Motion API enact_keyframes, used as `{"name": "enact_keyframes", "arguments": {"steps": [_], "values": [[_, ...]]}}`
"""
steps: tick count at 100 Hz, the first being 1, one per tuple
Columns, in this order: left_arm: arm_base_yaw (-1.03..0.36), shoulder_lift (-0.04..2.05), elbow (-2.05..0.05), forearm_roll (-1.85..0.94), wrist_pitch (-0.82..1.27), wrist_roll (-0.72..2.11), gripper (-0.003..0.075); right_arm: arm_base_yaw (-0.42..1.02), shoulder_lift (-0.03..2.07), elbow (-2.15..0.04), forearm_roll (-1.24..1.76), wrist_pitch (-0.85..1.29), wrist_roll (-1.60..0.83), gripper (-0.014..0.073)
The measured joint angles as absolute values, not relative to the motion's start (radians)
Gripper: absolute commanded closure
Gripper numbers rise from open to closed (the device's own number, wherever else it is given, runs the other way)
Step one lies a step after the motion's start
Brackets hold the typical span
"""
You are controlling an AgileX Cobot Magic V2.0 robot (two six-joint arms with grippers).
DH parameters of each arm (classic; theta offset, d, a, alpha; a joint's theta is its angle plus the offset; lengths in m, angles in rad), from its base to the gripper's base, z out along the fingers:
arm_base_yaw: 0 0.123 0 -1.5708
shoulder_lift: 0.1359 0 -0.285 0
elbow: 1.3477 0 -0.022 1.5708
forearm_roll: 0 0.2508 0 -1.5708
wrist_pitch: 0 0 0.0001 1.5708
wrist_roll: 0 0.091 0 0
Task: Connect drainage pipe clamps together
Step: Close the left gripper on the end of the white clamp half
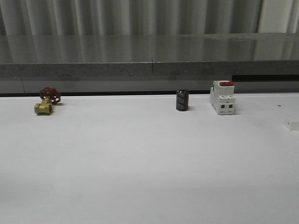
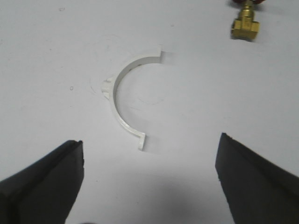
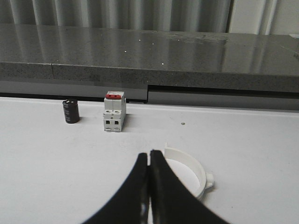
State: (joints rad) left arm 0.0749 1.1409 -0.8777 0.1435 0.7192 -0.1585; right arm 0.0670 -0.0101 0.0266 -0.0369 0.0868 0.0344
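On the white tabletop (image 1: 140,163), seen from the front, a brass valve (image 1: 45,103) with a red handwheel sits at about 10 o'clock, a black cylinder (image 1: 182,100) at about 1 o'clock and a white switch (image 1: 222,97) with a red top just beyond it toward 2 o'clock; all three stand apart from one another along the far edge, before a grey ledge (image 1: 149,56).

In the left wrist view the left hand (image 2: 149,179) is spread wide, its two dark fingers (image 2: 44,182) well apart and gripping nothing; one white half-ring clamp (image 2: 122,100) lies flat on the tabletop beyond the gap between them, clear of both fingers, its small lug on the outer curve; the valve lies farther off.

In the right wrist view the right hand (image 3: 149,186) is closed, fingers pressed together with nothing between them; a second clamp (image 3: 194,173) rests on the tabletop just beside and partly behind the fingertips; they do not touch.
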Motion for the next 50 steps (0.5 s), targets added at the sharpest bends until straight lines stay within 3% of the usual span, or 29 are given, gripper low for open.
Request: {"name": "enact_keyframes", "arguments": {"steps": [50], "values": [[0.231, 1.671, -1.087, 0.064, 0.640, 0.055, 0.0154, 0.067, -0.010, 0.027, -0.037, 0.087, 0.034, 0.0652]]}}
